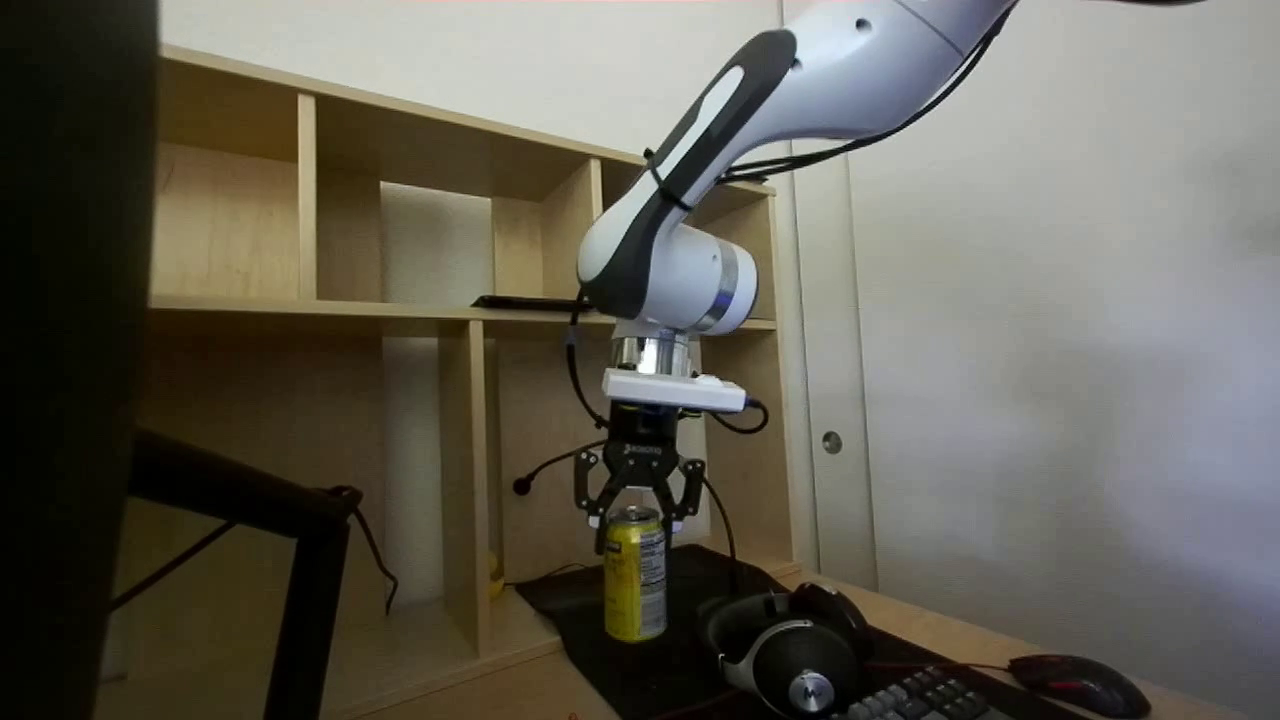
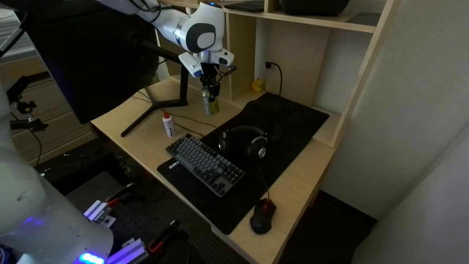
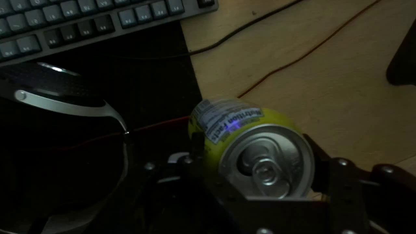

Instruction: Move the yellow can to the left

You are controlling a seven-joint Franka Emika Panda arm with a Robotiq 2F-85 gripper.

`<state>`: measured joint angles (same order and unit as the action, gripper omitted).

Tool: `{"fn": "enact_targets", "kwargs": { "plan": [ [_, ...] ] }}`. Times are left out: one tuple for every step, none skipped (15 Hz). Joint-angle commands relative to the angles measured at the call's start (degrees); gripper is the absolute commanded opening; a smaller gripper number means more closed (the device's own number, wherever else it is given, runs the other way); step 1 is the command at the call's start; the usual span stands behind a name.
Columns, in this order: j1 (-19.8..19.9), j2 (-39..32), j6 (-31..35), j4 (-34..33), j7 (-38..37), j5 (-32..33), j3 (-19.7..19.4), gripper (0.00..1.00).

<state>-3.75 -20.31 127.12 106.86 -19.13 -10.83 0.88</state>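
The yellow can is upright, with a silver top and a pull tab. It also shows in an exterior view and in the wrist view. My gripper points straight down, with a finger against each side of the can near its top. In the wrist view my gripper has both fingers against the can, so it is shut on it. The can appears over the black mat in an exterior view but over bare wood in another, so it seems held above the desk. Its underside is hidden.
Headphones, a keyboard and a mouse lie on or beside the black mat. A small white bottle stands near the monitor stand. Shelves rise behind. Thin cables cross the desk.
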Motion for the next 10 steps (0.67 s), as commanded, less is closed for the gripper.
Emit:
{"fn": "enact_targets", "kwargs": {
  "plan": [
    [-1.8,-8.0,1.9,-7.3,-4.4,2.0,-0.7,0.45],
    [-2.1,-8.7,1.5,-8.1,-5.7,1.9,-0.9,0.45],
    [-1.4,-5.9,1.5,-4.7,-3.6,1.1,-0.3,0.7],
    [-1.7,-7.2,1.5,-5.9,-4.4,1.2,-0.4,0.7],
    [-1.8,-8.1,1.5,-6.7,-4.7,1.2,-0.5,0.7],
    [-1.8,-8.5,1.5,-7.2,-4.8,1.2,-0.5,0.45],
    [-1.8,-9.2,1.9,-7.9,-4.7,0.9,-0.4,0.45],
    [-1.5,-9.8,2.7,-8.4,-4.3,-0.1,0.1,0.45],
    [-1.5,-9.8,2.6,-8.4,-4.0,-0.3,0.2,0.45],
    [-1.4,-10.0,2.8,-8.5,-3.4,-0.2,0.3,0.45]
  ]
}}
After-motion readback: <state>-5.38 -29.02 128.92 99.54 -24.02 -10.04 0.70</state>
